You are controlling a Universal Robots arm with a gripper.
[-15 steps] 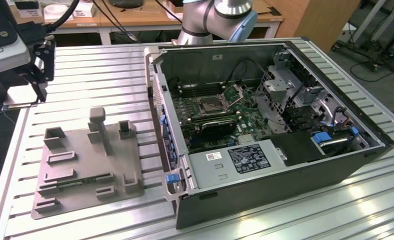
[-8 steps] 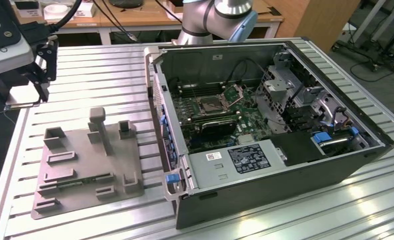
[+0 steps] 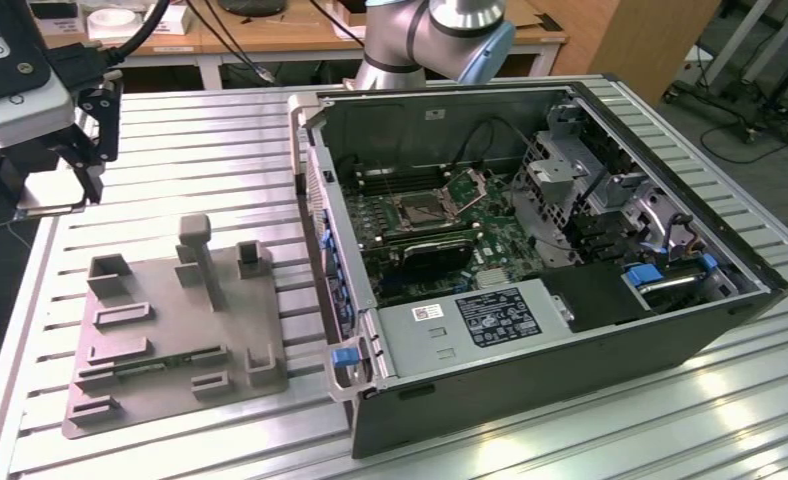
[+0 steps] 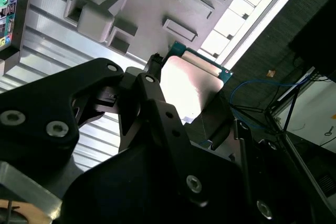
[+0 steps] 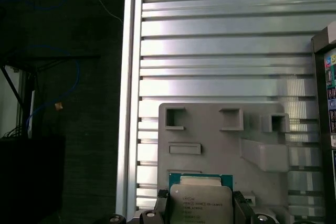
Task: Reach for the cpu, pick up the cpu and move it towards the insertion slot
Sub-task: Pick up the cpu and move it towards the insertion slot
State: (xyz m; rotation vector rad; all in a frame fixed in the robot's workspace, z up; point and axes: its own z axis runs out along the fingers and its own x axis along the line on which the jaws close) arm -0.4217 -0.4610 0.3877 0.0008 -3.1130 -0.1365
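While the pincer (image 3: 58,185) hangs high at the exterior view's left, I log it as clenched on the cpu (image 5: 202,203). In both wrist views the black fingers (image 5: 240,205) press on two opposite edges of the chip, with its silver top and green rim showing between them. The cpu is up in the air, clear of the grey fixture (image 3: 167,300), which lies flat on the bench (image 3: 207,150) underneath. In the first wrist view the fixture's empty pockets sit just past the chip.

Step, by my read: reach and pick are done, and the carry towards the insertion slot (image 3: 418,210) has barely begun. The slot is well apart from the pincer, inside the open computer case (image 3: 528,400) towards the exterior view's right. Its metal frame sits on the green board (image 3: 501,235) with the lid plate tipped up beside it.

What the carry calls for, as I judge it:
- Travel across the bench towards the case.
- Enough height to pass the case's near wall.
- The chip kept level.
- A steady grip, since only thin edges are held.

Risk is the chip slipping or clipping the wall.
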